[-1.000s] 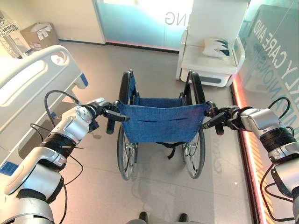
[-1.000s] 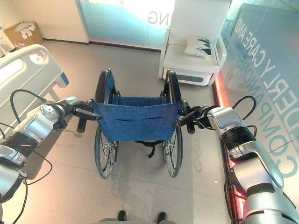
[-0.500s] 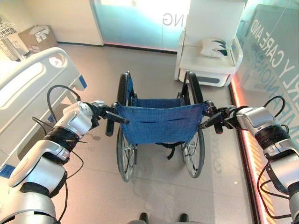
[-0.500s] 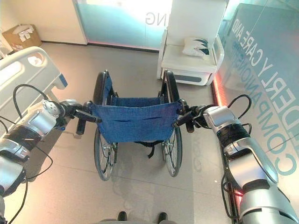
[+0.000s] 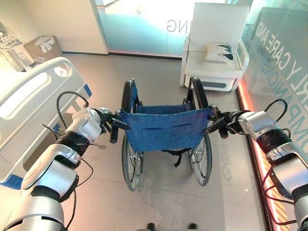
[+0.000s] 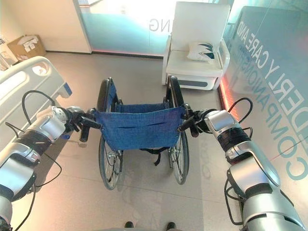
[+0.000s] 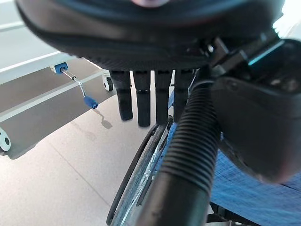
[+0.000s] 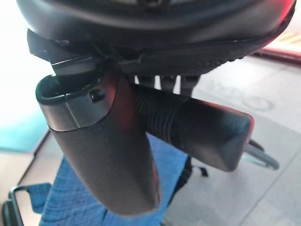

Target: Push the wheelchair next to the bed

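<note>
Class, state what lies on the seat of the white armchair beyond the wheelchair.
A white cushion with a dark leaf pattern lies on the white armchair; the seat part beneath it is covered.

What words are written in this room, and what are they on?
Glass wall on the right: big pale letters running sideways, cut off at the edge; no whole line reads.
Far glass panel: a few pale letters, seen backwards; the rest is lost in glare.
Cardboard box: white labels, too small to read.
Wheelchair and bed: no lettering seen.
</note>
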Robot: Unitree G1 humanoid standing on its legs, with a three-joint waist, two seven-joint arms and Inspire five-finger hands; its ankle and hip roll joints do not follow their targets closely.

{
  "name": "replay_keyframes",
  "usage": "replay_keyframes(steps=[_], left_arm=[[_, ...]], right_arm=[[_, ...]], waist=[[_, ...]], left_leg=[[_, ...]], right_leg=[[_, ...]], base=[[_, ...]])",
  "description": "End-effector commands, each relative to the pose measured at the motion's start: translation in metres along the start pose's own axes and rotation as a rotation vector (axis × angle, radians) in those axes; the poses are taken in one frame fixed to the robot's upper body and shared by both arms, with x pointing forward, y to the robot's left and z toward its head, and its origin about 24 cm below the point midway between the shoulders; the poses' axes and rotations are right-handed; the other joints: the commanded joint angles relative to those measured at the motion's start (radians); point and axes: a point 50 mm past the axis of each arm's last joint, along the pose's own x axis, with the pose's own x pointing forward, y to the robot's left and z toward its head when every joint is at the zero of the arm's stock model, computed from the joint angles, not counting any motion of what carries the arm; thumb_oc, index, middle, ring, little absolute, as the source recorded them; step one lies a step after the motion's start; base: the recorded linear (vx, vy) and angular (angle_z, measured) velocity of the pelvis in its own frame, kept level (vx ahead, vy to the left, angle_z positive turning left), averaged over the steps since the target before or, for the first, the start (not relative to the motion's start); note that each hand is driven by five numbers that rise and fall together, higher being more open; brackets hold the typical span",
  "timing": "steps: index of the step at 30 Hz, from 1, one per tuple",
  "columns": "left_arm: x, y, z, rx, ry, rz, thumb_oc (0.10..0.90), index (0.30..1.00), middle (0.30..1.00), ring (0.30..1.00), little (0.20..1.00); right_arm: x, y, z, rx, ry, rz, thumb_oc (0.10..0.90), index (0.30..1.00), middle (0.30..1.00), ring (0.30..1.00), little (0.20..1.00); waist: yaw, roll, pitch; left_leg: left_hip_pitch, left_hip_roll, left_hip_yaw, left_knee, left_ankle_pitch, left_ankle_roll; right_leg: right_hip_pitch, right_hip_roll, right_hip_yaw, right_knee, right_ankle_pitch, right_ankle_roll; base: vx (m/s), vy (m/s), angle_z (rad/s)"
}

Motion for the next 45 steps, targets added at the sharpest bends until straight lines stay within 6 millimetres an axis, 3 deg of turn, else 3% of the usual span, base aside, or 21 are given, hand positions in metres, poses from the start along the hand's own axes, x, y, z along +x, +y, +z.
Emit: replay_keyframes(steps=[1, 12, 22, 29, 33, 34, 36, 37, 38, 40, 41, 42, 43, 45], left_arm=[[-0.003, 0.006, 0.031, 0.069, -0.064, 0.045, 0.4, 0.3, 0.3, 0.3, 0.3], [0.002, -0.012, 0.034, 0.077, -0.148, 0.1, 0.4, 0.3, 0.3, 0.3, 0.3], [0.009, -0.028, 0.029, -0.062, -0.227, 0.24, 0.4, 0.3, 0.3, 0.3, 0.3], [0.013, -0.037, 0.022, -0.104, -0.231, 0.238, 0.4, 0.3, 0.3, 0.3, 0.3], [0.009, -0.027, 0.028, -0.115, -0.272, 0.24, 0.4, 0.3, 0.3, 0.3, 0.3], [0.004, -0.018, 0.032, -0.112, -0.302, 0.255, 0.4, 0.3, 0.3, 0.3, 0.3], [0.0, -0.009, 0.038, -0.104, -0.341, 0.266, 0.4, 0.3, 0.3, 0.3, 0.3], [-0.002, -0.008, 0.04, -0.106, -0.355, 0.264, 0.4, 0.3, 0.3, 0.3, 0.3], [-0.003, -0.012, 0.045, -0.125, -0.377, 0.239, 0.4, 0.3, 0.3, 0.3, 0.3], [-0.005, -0.014, 0.05, -0.145, -0.389, 0.221, 0.4, 0.3, 0.3, 0.3, 0.3], [-0.005, -0.015, 0.05, -0.148, -0.388, 0.219, 0.4, 0.3, 0.3, 0.3, 0.3], [-0.007, -0.014, 0.054, -0.153, -0.396, 0.207, 0.4, 0.3, 0.3, 0.3, 0.3], [-0.008, -0.008, 0.055, -0.132, -0.384, 0.215, 0.4, 0.3, 0.3, 0.3, 0.3], [-0.009, -0.002, 0.056, -0.101, -0.379, 0.223, 0.4, 0.3, 0.3, 0.3, 0.3]], right_arm=[[-0.013, -0.001, 0.048, -0.096, -0.219, -0.067, 0.4, 0.3, 0.3, 0.3, 0.3], [-0.016, 0.016, 0.052, -0.1, -0.356, -0.028, 0.4, 0.3, 0.3, 0.3, 0.3], [-0.009, 0.002, 0.033, -0.131, -0.316, -0.169, 0.4, 0.3, 0.3, 0.3, 0.3], [-0.007, 0.005, 0.03, -0.105, -0.333, -0.129, 0.4, 0.3, 0.3, 0.3, 0.3], [-0.01, 0.0, 0.039, -0.158, -0.367, -0.16, 0.4, 0.3, 0.3, 0.3, 0.3], [-0.014, -0.006, 0.045, -0.186, -0.39, -0.189, 0.4, 0.3, 0.3, 0.3, 0.3], [-0.018, -0.015, 0.046, -0.207, -0.404, -0.218, 0.4, 0.3, 0.3, 0.3, 0.3], [-0.019, -0.018, 0.044, -0.219, -0.401, -0.221, 0.4, 0.3, 0.3, 0.3, 0.3], [-0.021, -0.022, 0.043, -0.253, -0.407, -0.23, 0.4, 0.3, 0.3, 0.3, 0.3], [-0.024, -0.025, 0.046, -0.273, -0.414, -0.25, 0.4, 0.3, 0.3, 0.3, 0.3], [-0.025, -0.026, 0.046, -0.275, -0.414, -0.251, 0.4, 0.3, 0.3, 0.3, 0.3], [-0.031, -0.034, 0.051, -0.288, -0.425, -0.273, 0.4, 0.3, 0.3, 0.3, 0.3], [-0.038, -0.043, 0.058, -0.303, -0.439, -0.295, 0.4, 0.3, 0.3, 0.3, 0.3], [-0.044, -0.049, 0.068, -0.307, -0.45, -0.312, 0.4, 0.3, 0.3, 0.3, 0.3]], waist=[[-0.005, -0.022, -0.004], [-0.003, -0.022, 0.003], [0.002, -0.03, 0.015], [0.009, -0.029, 0.037], [0.023, -0.023, 0.054], [0.024, -0.011, 0.076], [0.014, 0.003, 0.103], [0.007, 0.0, 0.115], [-0.016, -0.013, 0.139], [-0.034, -0.018, 0.155], [-0.037, -0.016, 0.158], [-0.063, -0.019, 0.172], [-0.08, -0.02, 0.18], [-0.084, -0.027, 0.179]], left_leg=[[-0.052, -0.047, 0.005, 0.054, -0.069, 0.014], [-0.058, -0.045, 0.007, 0.066, -0.072, 0.016], [-0.06, -0.043, 0.013, 0.097, -0.092, 0.022], [-0.075, -0.044, 0.021, 0.14, -0.108, 0.035], [-0.108, -0.05, 0.02, 0.18, -0.12, 0.056], [-0.122, -0.05, 0.017, 0.194, -0.123, 0.072], [-0.131, -0.047, 0.007, 0.216, -0.127, 0.078], [-0.129, -0.054, -0.002, 0.225, -0.132, 0.078], [-0.112, -0.081, -0.041, 0.233, -0.146, 0.073], [-0.097, -0.096, -0.068, 0.234, -0.161, 0.066], [-0.094, -0.095, -0.072, 0.236, -0.165, 0.066], [-0.073, -0.102, -0.106, 0.23, -0.194, 0.059], [-0.065, -0.103, -0.132, 0.229, -0.217, 0.057], [-0.075, -0.095, -0.144, 0.241, -0.232, 0.051]], right_leg=[[-0.028, 0.006, 0.009, 0.073, -0.05, -0.002], [-0.029, 0.001, 0.003, 0.081, -0.053, -0.006], [-0.031, -0.006, -0.001, 0.102, -0.062, -0.008], [-0.051, -0.031, -0.008, 0.17, -0.08, -0.003], [-0.092, -0.057, -0.009, 0.296, -0.108, 0.008], [-0.175, -0.09, 0.006, 0.516, -0.052, 0.02], [-0.259, -0.1, 0.031, 0.665, 0.014, 0.019], [-0.295, -0.112, 0.045, 0.668, 0.06, 0.024], [-0.358, -0.124, 0.078, 0.565, 0.129, 0.025], [-0.389, -0.139, 0.088, 0.468, 0.159, 0.027], [-0.387, -0.139, 0.085, 0.459, 0.16, 0.028], [-0.415, -0.144, 0.113, 0.288, 0.173, 0.036], [-0.424, -0.13, 0.143, 0.212, 0.181, 0.044], [-0.413, -0.119, 0.154, 0.199, 0.163, 0.046]], base=[[0.0, 0.0, 0.0], [0.0, 0.0, 0.0], [0.02, 0.006, 0.01], [0.05, 0.073, 0.01], [0.05, 0.104, -0.04], [0.04, 0.127, 0.06], [0.13, 0.093, -0.02], [0.37, -0.085, 0.0], [0.33, -0.119, 0.05], [0.27, -0.149, 0.29], [0.33, -0.261, 0.45], [0.34, -0.355, 0.65], [0.32, -0.375, 0.64], [0.2, -0.371, 0.51]])
